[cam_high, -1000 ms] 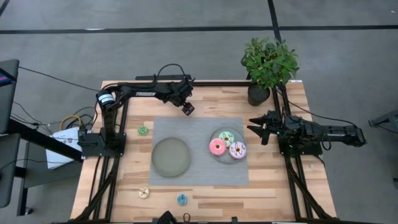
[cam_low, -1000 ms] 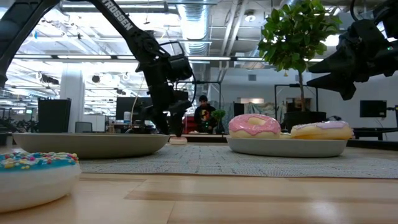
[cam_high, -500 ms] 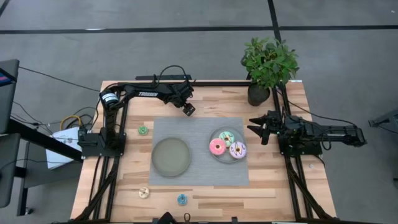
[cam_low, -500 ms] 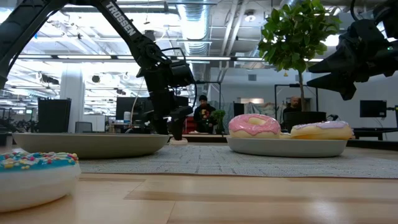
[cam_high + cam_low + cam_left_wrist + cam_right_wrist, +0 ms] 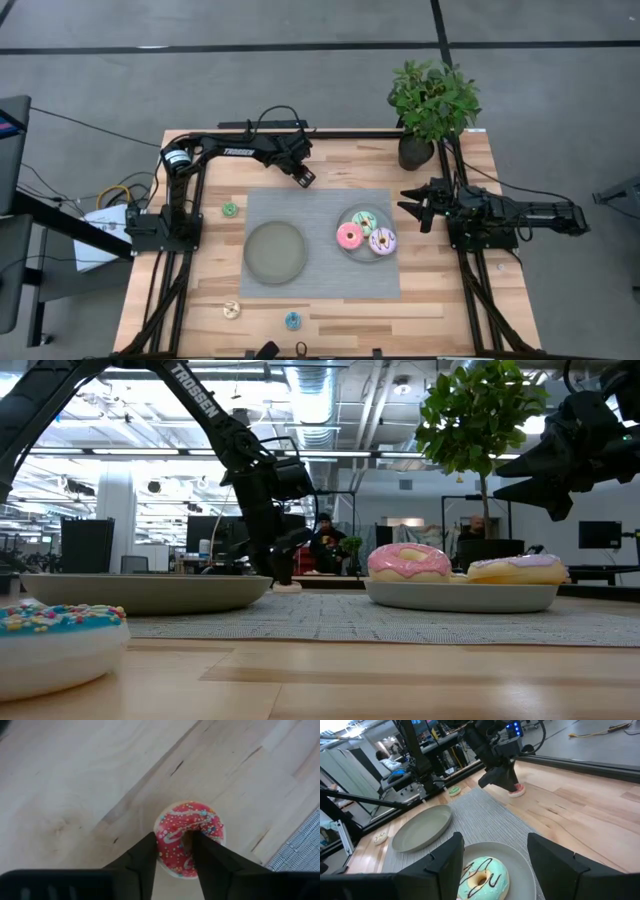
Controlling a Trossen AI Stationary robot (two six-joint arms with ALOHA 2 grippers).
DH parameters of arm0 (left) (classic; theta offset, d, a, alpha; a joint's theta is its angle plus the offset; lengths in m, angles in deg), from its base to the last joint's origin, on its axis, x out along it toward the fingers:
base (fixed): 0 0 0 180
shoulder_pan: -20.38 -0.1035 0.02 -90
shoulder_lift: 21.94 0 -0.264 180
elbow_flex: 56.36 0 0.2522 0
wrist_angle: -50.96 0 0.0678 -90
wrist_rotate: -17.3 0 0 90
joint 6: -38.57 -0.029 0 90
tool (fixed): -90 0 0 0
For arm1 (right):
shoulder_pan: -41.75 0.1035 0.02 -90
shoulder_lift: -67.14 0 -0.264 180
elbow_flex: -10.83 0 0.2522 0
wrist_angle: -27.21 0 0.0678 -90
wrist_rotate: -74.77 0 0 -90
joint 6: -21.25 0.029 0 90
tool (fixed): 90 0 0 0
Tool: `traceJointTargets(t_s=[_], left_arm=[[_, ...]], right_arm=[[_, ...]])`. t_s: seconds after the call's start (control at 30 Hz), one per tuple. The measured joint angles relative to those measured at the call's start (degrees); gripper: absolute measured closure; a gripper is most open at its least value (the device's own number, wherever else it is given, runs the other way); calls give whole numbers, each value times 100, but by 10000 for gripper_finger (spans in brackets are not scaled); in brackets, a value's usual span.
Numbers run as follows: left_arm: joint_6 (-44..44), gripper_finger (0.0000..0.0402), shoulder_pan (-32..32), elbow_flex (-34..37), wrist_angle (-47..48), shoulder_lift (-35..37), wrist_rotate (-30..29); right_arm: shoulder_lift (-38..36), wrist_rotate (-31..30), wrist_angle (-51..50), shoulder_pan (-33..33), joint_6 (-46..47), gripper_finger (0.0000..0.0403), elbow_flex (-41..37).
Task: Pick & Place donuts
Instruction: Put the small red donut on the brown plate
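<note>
- From above, we see the left gripper (image 5: 305,177) down at the table's far edge, just off the far edge of the grey mat (image 5: 320,290). The right gripper (image 5: 421,208) hangs near the table's right edge, beside the filled plate (image 5: 351,245), which carries the pink donut (image 5: 350,236), the green-white donut (image 5: 364,220) and the white-purple donut (image 5: 383,240). The empty plate (image 5: 276,251) sits left on the mat. The green donut (image 5: 230,210) lies by the left edge; the cream donut (image 5: 231,309) and blue donut (image 5: 292,321) lie along the near edge.
- At table height, we see the left gripper reaching down to the wood behind the empty plate.
- In the left wrist view, we see the fingers (image 5: 142,862) closing on the red donut (image 5: 189,837), one outside the ring, one in its hole.
- In the right wrist view, we see that gripper's fingers (image 5: 447,857) parted and holding nothing, above the filled plate's edge.
</note>
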Motion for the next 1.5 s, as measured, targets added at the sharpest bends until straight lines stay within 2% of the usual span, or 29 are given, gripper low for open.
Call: traceJointTargets(t_s=[0.2,0.43,0.53,0.7,0.8,0.97,1.2,1.4,1.5], left_arm=[[7,308,-36,13,82,96,240],[9,309,-79,22,686,680,390],[137,309,-63,20,1088,921,743],[362,309,164,11,2246,1405,1833],[536,309,473,11,2971,1673,2040],[1024,309,1250,11,3563,1868,1703],[1665,309,2326,11,3185,1871,960],[2055,309,2759,54,2993,1853,427],[2213,309,2900,281,2715,1824,387]], right_arm=[[2,0,0,0,0,194,0],[2,0,0,0,0,194,0],[2,2,0,0,0,194,0],[1,2,-1,0,0,194,-2],[1,2,-2,-1,-1,194,-2],[2,4,-2,0,-22,194,-2],[1,4,-3,2,-43,194,-2],[2,7,-4,2,-46,194,-2],[2,7,-4,4,-46,194,-2]])
